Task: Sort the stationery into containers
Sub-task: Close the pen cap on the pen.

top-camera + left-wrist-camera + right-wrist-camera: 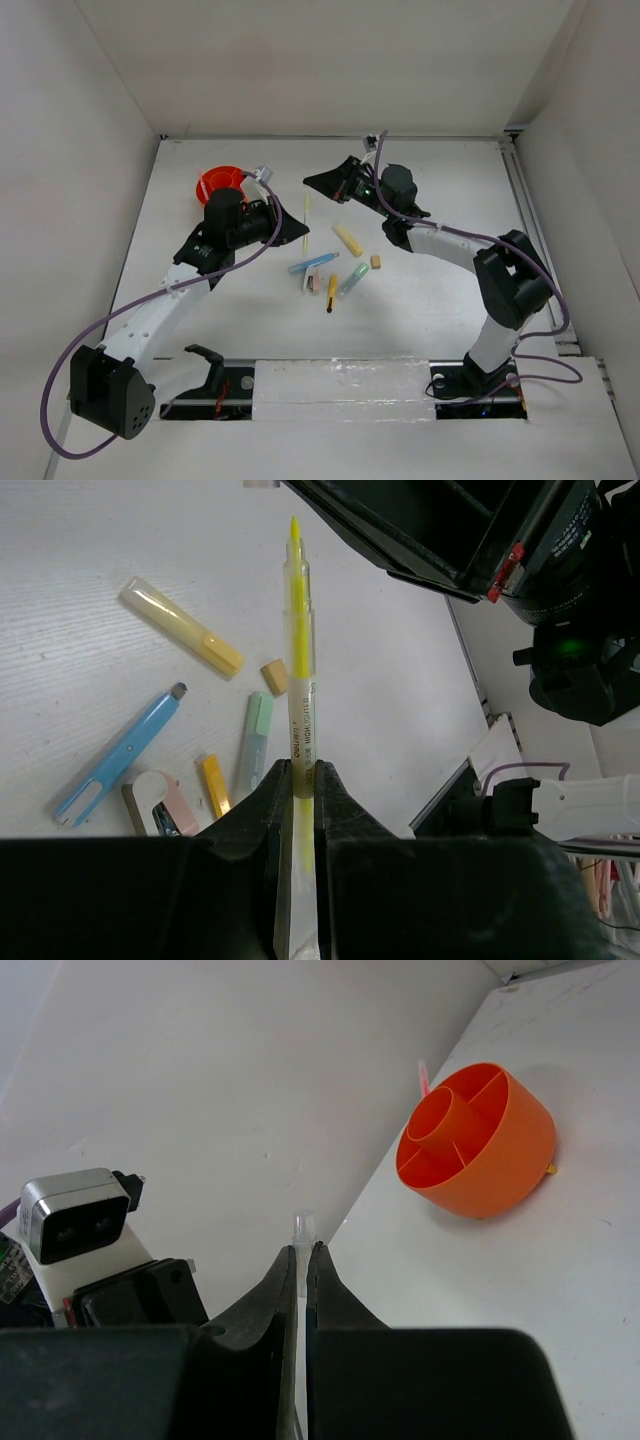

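Pinching slim yellow pen (298, 630), left pincer (300, 772); clear cap (302, 1224), right pincer (302, 1252).

Tub far left, loose stationery mid-worktop.
The tub (220, 185) stands far left on the worktop (440, 200), behind the left end effector (300, 234). The marker (306, 215) in it points far and slightly left. Just right lie pens (312, 264), a pencil (331, 291) nearest, an eraser (376, 262) rightmost.
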You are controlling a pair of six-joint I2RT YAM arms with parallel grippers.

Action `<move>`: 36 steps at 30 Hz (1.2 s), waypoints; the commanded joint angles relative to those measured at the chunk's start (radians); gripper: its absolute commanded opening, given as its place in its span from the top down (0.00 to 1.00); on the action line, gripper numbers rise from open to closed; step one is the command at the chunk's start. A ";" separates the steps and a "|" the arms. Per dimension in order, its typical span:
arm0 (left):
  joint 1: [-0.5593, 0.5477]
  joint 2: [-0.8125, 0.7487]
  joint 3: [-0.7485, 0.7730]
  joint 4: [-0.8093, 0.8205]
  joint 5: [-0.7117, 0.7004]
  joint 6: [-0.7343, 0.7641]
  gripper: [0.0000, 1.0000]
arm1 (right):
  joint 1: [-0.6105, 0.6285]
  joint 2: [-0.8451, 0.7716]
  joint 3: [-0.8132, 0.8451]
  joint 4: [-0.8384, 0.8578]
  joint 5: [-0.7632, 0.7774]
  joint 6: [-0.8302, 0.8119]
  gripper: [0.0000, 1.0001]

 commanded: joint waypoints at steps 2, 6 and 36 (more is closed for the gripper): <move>0.003 -0.028 -0.007 0.021 0.021 0.002 1.00 | 0.009 0.000 0.046 0.085 -0.022 -0.011 1.00; 0.003 -0.028 -0.007 0.030 -0.001 0.002 1.00 | 0.009 -0.019 0.036 0.085 -0.022 -0.022 1.00; 0.003 -0.037 0.002 0.009 -0.052 0.011 1.00 | 0.027 -0.019 0.026 0.076 -0.042 -0.013 1.00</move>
